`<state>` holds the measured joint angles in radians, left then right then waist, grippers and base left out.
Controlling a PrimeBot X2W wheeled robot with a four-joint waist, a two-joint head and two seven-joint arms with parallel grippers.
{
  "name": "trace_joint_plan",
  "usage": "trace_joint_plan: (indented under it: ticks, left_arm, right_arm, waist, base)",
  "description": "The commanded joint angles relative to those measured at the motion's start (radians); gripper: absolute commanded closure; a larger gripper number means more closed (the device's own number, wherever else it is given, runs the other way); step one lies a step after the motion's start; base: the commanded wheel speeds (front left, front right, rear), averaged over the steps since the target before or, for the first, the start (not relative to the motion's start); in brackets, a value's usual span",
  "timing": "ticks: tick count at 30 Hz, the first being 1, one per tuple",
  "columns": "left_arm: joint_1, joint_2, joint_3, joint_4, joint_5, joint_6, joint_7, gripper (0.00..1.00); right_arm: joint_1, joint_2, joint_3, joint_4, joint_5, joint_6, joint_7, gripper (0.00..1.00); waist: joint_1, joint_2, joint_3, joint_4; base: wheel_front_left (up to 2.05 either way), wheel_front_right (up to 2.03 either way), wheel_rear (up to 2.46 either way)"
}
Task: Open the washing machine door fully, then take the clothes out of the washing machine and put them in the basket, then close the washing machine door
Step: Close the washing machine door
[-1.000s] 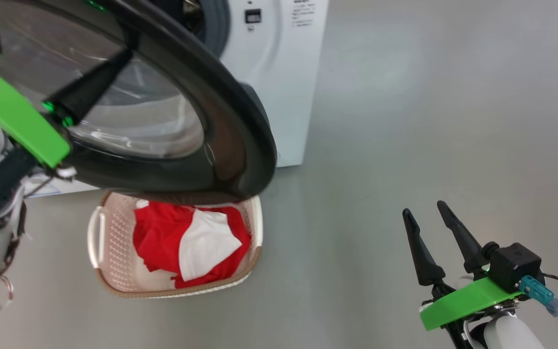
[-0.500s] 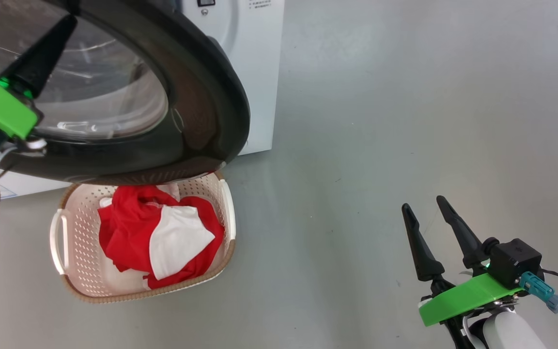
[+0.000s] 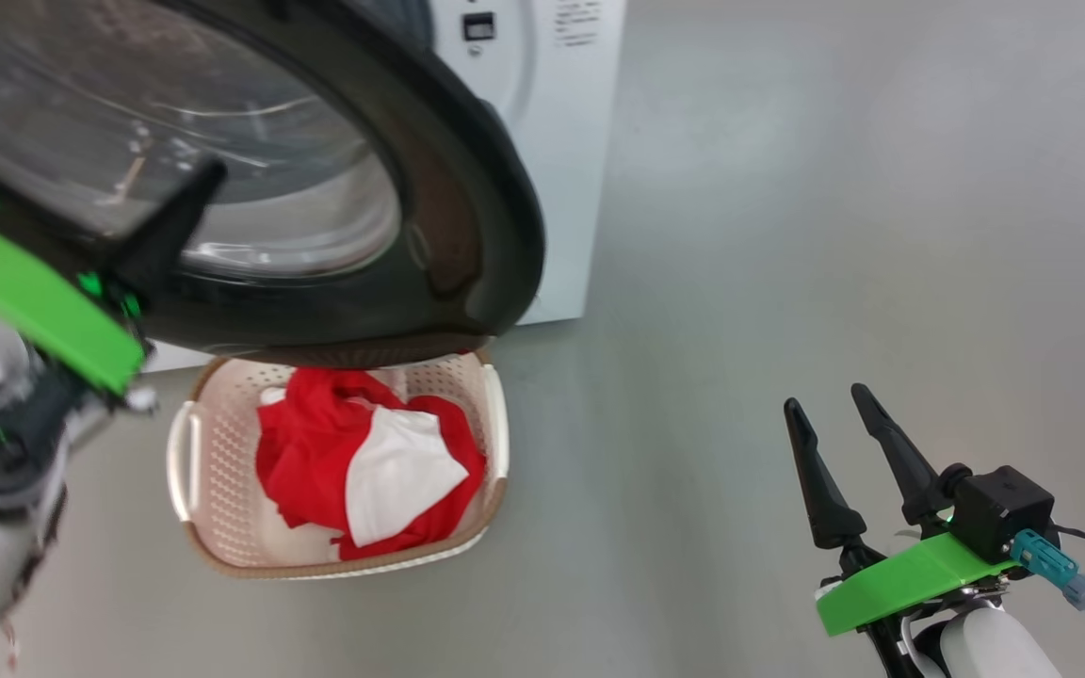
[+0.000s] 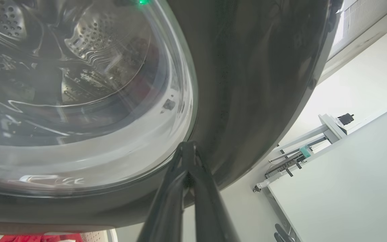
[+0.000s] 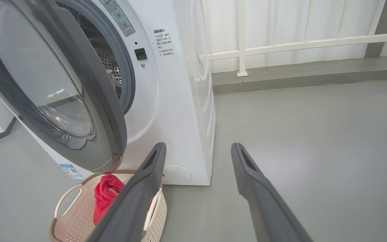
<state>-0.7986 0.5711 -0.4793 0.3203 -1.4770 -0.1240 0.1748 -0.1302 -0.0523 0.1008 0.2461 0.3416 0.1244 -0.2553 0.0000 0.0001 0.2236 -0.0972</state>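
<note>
The washing machine door [image 3: 467, 235] stands partly open, its black rim hanging over the far edge of the basket [image 3: 495, 424]. Red and white clothes [image 3: 316, 461] lie piled in the basket. My left gripper [image 3: 208, 179] is shut, holding nothing, its tips clear of the door's front. In the left wrist view the left gripper [image 4: 186, 145] points at the door [image 4: 247, 84] where the glass joins the rim. My right gripper [image 3: 825, 397] hangs open over the floor at the lower right, well clear of the washing machine [image 3: 561, 169]. The right wrist view shows the right gripper [image 5: 198, 146] open, the door [image 5: 106, 111], basket [image 5: 66, 198] and clothes [image 5: 104, 195].
Bare grey floor lies right of the machine and basket. The perforated steel drum [image 5: 111, 64] shows behind the door. A white railing [image 5: 281, 47] and low ledge run along the back. A white table frame [image 4: 314, 141] stands off to one side.
The head camera has swung right and back left. My shut left gripper has now moved lower, clear of the door. The right gripper has not moved.
</note>
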Motion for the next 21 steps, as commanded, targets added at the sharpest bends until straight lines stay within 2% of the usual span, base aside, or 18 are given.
trace_joint_plan:
  ticks: [1, 5, 7, 9, 10, 15, 19, 20, 21]
  left_arm:
    - [0.004, 0.056, 0.033, -0.031, -0.008, -0.007, -0.016, 1.00]
    - [0.095, 0.050, 0.015, -0.064, -0.025, -0.007, -0.070, 1.00]
    - [0.136, 0.048, 0.001, -0.076, -0.024, -0.007, -0.095, 0.89]
    - [0.179, 0.043, -0.006, -0.084, -0.030, -0.007, -0.127, 0.71]
    - [0.200, 0.045, -0.014, -0.087, -0.026, -0.007, -0.141, 0.66]
    - [0.307, 0.044, -0.028, -0.086, -0.033, -0.007, -0.222, 0.54]
    - [0.381, 0.047, -0.039, -0.085, -0.032, -0.007, -0.283, 0.13]
    - [0.399, 0.047, -0.043, -0.086, -0.031, -0.007, -0.299, 0.04]
    - [0.415, 0.047, -0.045, -0.087, -0.031, -0.007, -0.316, 0.00]
  right_arm:
    - [-0.006, -0.003, 0.016, -0.020, -0.012, 0.006, -0.006, 0.00]
    - [0.006, -0.014, 0.014, -0.019, -0.011, 0.006, -0.006, 0.00]
    - [0.012, -0.019, 0.012, -0.020, -0.011, 0.006, -0.006, 0.00]
    - [0.017, -0.023, 0.013, -0.019, -0.012, 0.006, -0.006, 0.00]
    - [0.020, -0.025, 0.013, -0.018, -0.012, 0.006, -0.006, 0.00]
    - [0.036, -0.035, 0.013, -0.017, -0.009, 0.006, -0.006, 0.00]
    - [0.047, -0.041, 0.012, -0.017, -0.005, 0.006, -0.006, 0.00]
    - [0.049, -0.043, 0.010, -0.017, -0.004, 0.006, -0.006, 0.00]
    - [0.052, -0.045, 0.009, -0.018, -0.003, 0.006, -0.006, 0.00]
  waist:
    - [0.0000, -0.0001, -0.023, 0.030]
    - [0.0000, -0.0001, -0.042, 0.066]
    - [0.0000, -0.0001, -0.050, 0.083]
    - [0.0000, -0.0001, -0.059, 0.098]
    - [0.0000, -0.0001, -0.064, 0.103]
    - [0.0000, -0.0001, -0.085, 0.130]
    - [0.0000, -0.0001, -0.094, 0.142]
    - [0.0000, -0.0001, -0.096, 0.145]
    - [0.0000, -0.0001, -0.098, 0.147]
  base:
    - [0.00, 0.00, 0.00]
    - [0.00, 0.00, 0.00]
    - [0.00, 0.00, 0.00]
    - [0.00, 0.00, 0.00]
    - [0.00, 0.00, 0.00]
    - [0.00, 0.00, 0.00]
    - [0.00, 0.00, 0.00]
    - [0.00, 0.00, 0.00]
    - [0.00, 0.00, 0.00]
